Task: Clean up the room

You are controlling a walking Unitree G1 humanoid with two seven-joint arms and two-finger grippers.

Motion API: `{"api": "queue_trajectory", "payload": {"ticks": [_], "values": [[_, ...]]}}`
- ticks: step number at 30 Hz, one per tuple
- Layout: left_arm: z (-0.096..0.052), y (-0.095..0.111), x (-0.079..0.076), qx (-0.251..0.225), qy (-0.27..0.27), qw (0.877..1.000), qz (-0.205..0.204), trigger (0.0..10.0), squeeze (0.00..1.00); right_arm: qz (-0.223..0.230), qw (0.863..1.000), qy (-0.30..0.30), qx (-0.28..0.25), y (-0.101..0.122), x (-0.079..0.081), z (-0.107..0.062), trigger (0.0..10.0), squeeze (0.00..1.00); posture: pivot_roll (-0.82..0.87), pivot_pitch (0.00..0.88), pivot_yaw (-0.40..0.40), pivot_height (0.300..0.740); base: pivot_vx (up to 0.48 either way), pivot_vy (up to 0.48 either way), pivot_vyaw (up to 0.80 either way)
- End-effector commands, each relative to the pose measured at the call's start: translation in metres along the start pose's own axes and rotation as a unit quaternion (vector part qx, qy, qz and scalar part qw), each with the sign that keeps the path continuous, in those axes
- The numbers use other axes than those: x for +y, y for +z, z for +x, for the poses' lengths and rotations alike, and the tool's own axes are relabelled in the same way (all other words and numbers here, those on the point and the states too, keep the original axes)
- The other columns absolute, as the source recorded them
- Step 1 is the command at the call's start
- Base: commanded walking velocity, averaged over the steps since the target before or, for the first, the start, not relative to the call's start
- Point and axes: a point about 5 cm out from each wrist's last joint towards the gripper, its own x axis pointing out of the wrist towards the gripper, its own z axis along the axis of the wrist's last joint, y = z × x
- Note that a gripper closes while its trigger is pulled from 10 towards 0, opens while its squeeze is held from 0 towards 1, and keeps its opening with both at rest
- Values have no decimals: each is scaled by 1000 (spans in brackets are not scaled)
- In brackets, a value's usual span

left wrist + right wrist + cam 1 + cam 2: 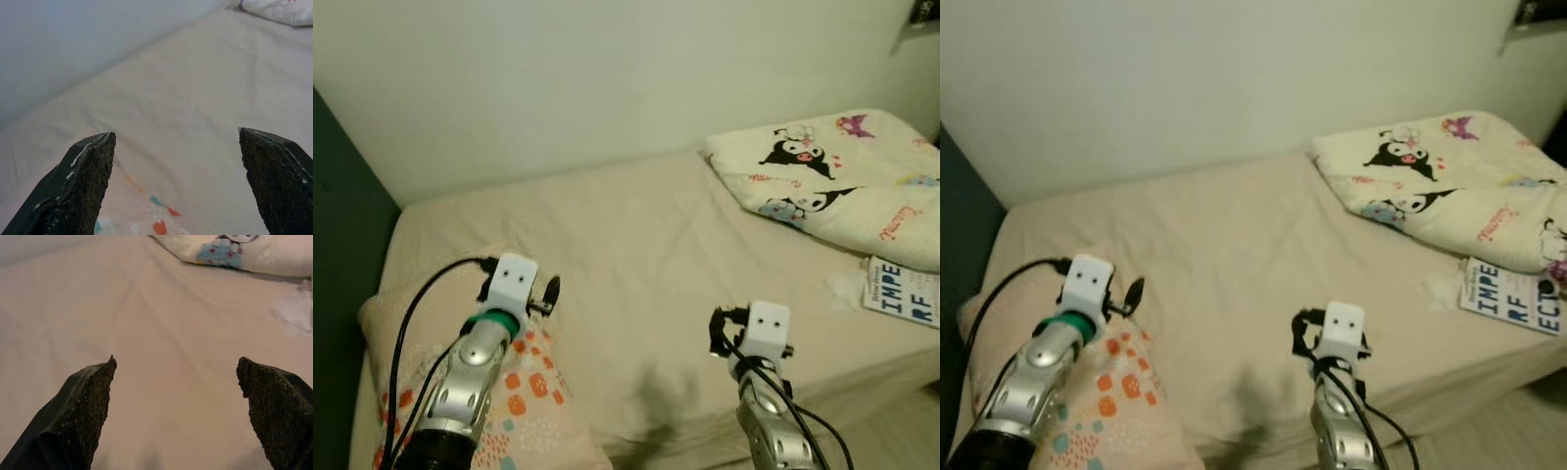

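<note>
Beige wrinkled bedsheet (636,255) under both spread-fingered grippers: left gripper (178,183) over dotted pillow (524,392), right gripper (176,411)

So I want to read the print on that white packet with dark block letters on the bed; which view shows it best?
The right eye view: the white packet with dark block letters lies whole there, beside the cartoon-print folded blanket. The left eye view cuts it off at the frame edge. The right wrist view catches a blurred white patch that may be it.

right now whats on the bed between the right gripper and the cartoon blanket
Nothing: in the right wrist view, bare beige sheet runs from the open right gripper to the cartoon blanket. A crumpled white tissue lies off to one side.
</note>
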Motion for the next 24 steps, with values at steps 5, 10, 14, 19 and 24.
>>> {"api": "queue_trajectory", "payload": {"ticks": [5,10,14,19,24], "values": [[-1,-5,7,8,23,1000,-13,10000,0,4,1000,8,8,-3,3,0,10000,0,109,0,71,740,0,0,0],[-2,-7,8,2,16,1000,7,10000,0,2,1000,21,14,-6,12,0,10000,0,117,0,63,740,0,0,0],[-4,-8,8,1,15,1000,3,10000,0,5,1000,23,15,-7,14,-2,10000,0,117,0,64,740,0,0,0],[-5,-8,7,2,15,1000,2,10000,0,3,1000,25,17,-8,14,-2,10000,0,118,0,61,740,0,-116,0],[-5,-9,6,3,17,1000,1,10000,0,2,1000,24,18,-9,12,-2,10000,0,120,0,62,740,0,-298,0]]}}
